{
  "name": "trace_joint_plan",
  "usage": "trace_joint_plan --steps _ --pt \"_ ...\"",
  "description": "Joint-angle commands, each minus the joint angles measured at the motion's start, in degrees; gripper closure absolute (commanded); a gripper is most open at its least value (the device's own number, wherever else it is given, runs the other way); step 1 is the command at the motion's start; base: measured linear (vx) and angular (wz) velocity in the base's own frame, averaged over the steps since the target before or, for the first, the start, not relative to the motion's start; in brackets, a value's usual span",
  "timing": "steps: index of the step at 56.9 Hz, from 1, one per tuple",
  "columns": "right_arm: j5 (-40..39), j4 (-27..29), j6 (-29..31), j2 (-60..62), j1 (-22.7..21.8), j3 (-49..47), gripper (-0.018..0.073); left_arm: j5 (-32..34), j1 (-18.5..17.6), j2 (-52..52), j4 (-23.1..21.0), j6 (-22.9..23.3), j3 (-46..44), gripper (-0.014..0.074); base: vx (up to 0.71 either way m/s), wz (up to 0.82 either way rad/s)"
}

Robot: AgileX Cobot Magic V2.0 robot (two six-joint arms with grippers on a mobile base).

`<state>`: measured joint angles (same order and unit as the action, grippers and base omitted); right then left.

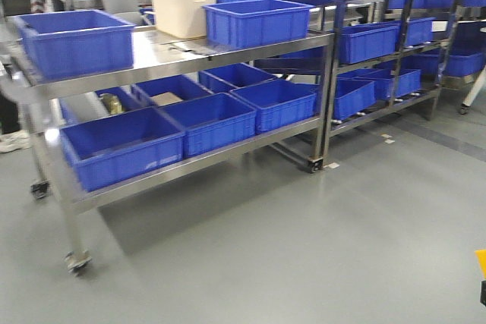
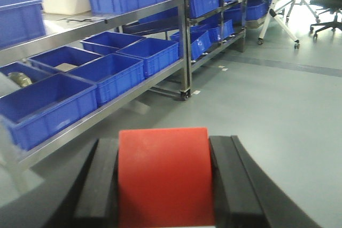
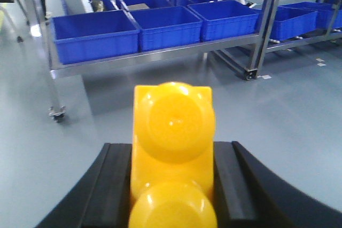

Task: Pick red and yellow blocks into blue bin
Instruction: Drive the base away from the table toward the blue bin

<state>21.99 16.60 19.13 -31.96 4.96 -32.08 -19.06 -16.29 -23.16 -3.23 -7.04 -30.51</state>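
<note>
- The left gripper point(image 2: 163, 196) fills the bottom of the left wrist view, its black fingers point(image 2: 101, 185) clamped on either side of the red block point(image 2: 163, 177).
- The red block is a plain, smooth-faced cube that sits squarely between the jaws, above grey floor point(image 2: 278, 110).
- The right gripper point(image 3: 172, 196) is closed on the yellow brick point(image 3: 172, 132) at the bottom centre of the right wrist view. The brick's two round studs face the camera, one above the other.
- In the front view a smooth-walled blue bin point(image 1: 76, 39) stands at the upper left, on the top shelf of a wheeled steel rack point(image 1: 152, 73).
- Farther right on that shelf are a cream tub point(image 1: 182, 9) and a ribbed blue crate point(image 1: 258, 20).
- More blue crates point(image 1: 209, 123) line the rack's lower shelf.
- Both blocks are held well apart from the rack, with open floor between them and it.
</note>
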Motion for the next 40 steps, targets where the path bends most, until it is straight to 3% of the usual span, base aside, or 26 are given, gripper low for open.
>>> trace_joint_plan --steps 1,40 --pt "-4.4 0.2 0.2 -0.2 -0.3 -1.7 0.0569 4.8 0.0 -0.3 -0.5 0.1 -1.6 0.0594 0.53 -0.24" --pt "-4.4 0.2 0.2 -0.2 -0.3 -1.7 0.0569 4.8 0.0 -0.3 -0.5 0.1 -1.6 0.0594 0.56 -0.35"
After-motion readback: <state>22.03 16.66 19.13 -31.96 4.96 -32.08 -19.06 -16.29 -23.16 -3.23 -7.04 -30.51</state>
